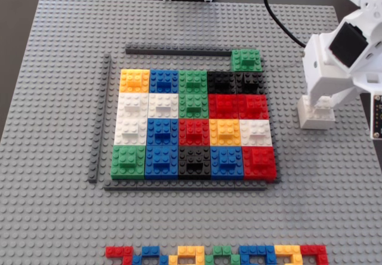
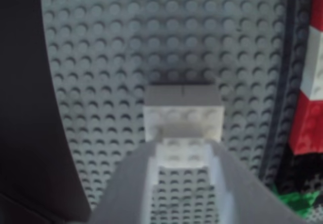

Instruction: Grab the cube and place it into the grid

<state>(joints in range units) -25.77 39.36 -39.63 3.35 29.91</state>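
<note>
The white cube [image 1: 316,117] sits on the grey baseplate to the right of the grid [image 1: 164,131], about a block's width from its right edge. My gripper [image 1: 317,101] comes down on it from above, shut on the small raised brick on top. The wrist view shows the cube [image 2: 184,115] at centre, with my gripper [image 2: 184,151] pinching the raised brick between its two white fingers [image 2: 131,188]. The grid is a patchwork of yellow, blue, green, black, white and red blocks framed by dark grey strips [image 1: 179,51]. Its red and white edge [image 2: 308,118] shows at the wrist view's right.
A green block [image 1: 246,59] stands at the grid's top right corner, outside the patchwork. A thin strip of small coloured bricks [image 1: 218,255] lies along the front edge. A black cable [image 1: 286,26] runs behind the arm. The light grey baseplate [image 1: 59,217] lies under everything.
</note>
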